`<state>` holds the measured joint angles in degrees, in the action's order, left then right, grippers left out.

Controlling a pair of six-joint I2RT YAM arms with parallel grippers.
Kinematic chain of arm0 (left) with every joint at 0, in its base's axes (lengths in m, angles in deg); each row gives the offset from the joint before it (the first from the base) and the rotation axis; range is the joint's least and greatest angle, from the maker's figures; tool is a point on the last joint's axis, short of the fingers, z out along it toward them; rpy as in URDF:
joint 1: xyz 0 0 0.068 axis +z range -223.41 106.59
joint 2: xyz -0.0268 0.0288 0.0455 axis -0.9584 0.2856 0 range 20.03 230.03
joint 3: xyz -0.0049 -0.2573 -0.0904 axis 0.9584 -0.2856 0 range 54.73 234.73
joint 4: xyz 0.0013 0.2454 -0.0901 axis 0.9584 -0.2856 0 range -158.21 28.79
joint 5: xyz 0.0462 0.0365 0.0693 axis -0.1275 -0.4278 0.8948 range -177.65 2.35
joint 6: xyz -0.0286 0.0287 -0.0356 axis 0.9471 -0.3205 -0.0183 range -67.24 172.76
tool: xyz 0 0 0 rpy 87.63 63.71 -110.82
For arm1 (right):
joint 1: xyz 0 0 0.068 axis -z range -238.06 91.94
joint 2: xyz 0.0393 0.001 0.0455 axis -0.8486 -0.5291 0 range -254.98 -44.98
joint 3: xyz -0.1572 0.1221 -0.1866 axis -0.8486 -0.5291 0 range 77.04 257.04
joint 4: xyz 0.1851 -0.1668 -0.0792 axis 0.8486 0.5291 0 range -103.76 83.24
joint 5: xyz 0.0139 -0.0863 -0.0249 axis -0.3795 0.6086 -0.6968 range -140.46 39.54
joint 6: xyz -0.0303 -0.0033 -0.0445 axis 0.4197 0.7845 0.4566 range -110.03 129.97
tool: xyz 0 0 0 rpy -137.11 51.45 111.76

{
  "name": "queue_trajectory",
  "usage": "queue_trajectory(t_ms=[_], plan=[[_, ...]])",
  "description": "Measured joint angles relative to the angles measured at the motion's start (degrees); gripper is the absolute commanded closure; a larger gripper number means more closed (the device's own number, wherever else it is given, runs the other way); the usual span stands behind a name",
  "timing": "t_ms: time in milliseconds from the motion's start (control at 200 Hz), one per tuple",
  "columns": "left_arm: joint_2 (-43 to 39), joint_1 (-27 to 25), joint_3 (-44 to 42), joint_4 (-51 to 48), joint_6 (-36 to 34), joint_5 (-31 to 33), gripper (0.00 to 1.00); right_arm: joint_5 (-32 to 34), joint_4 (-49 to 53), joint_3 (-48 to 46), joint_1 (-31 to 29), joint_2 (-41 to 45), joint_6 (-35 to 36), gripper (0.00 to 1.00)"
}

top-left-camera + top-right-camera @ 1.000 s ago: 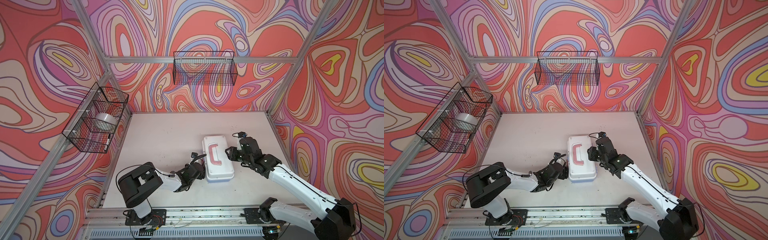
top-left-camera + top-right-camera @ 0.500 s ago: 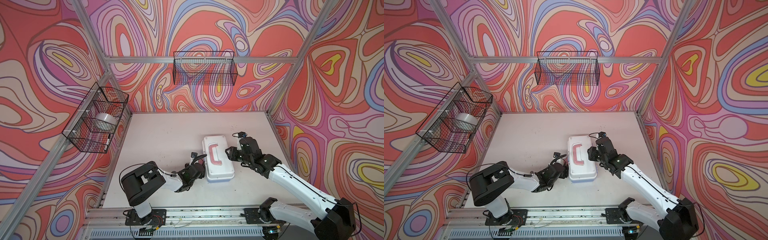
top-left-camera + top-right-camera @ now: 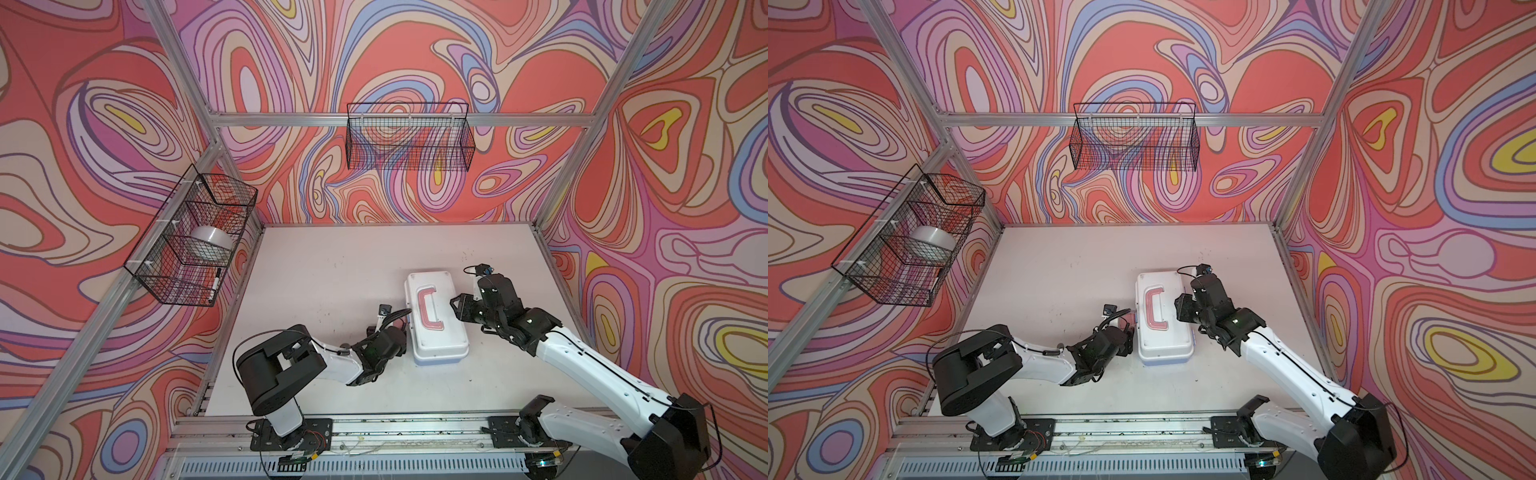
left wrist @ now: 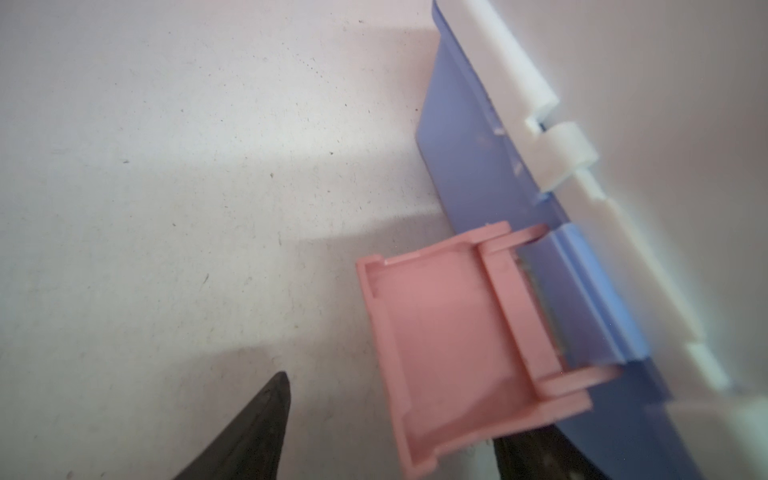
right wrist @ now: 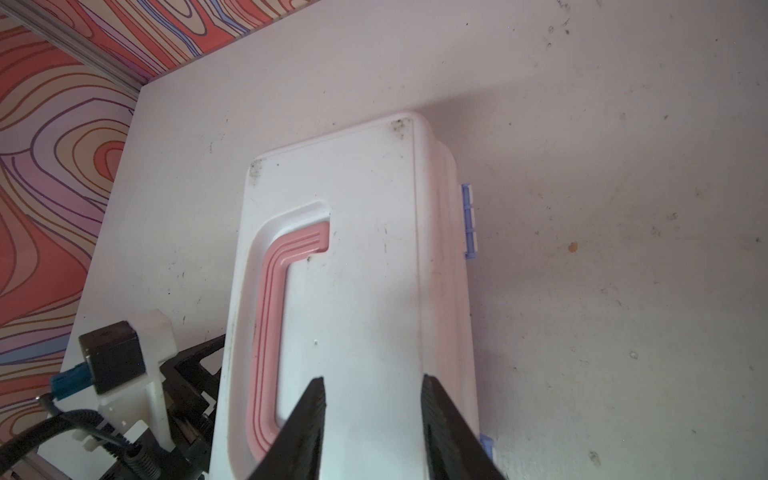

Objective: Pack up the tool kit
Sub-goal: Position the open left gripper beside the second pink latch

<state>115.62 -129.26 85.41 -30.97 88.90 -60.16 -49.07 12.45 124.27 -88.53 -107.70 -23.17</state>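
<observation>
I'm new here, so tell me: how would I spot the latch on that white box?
On the table, find the white box with rounded corners. On its long side by the left gripper, the pink latch sticks out from the blue base: a square flap, unlike the C-shaped pink handle on the lid.

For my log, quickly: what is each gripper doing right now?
Left gripper: open, pink latch between its jaws, ungripped.
Right gripper: open, empty, over the tool kit lid.
</observation>
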Motion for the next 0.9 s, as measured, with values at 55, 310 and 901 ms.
queue_trajectory(t_ms=[55,310,901], plan=[[-0.28,0.0,0.0,-0.07,-0.13,0.2,0.26,-0.02,0.0,0.0,0.0,0.0,0.0,0.6],[-2.82,-0.02,-0.04,-0.5,-0.59,1.11,0.26,-0.17,0.07,0.0,-0.02,0.0,0.02,0.6],[-6.47,-0.02,-0.04,-2.03,-1.03,1.27,0.27,-0.42,0.02,0.0,-0.04,-0.46,0.02,0.6]])
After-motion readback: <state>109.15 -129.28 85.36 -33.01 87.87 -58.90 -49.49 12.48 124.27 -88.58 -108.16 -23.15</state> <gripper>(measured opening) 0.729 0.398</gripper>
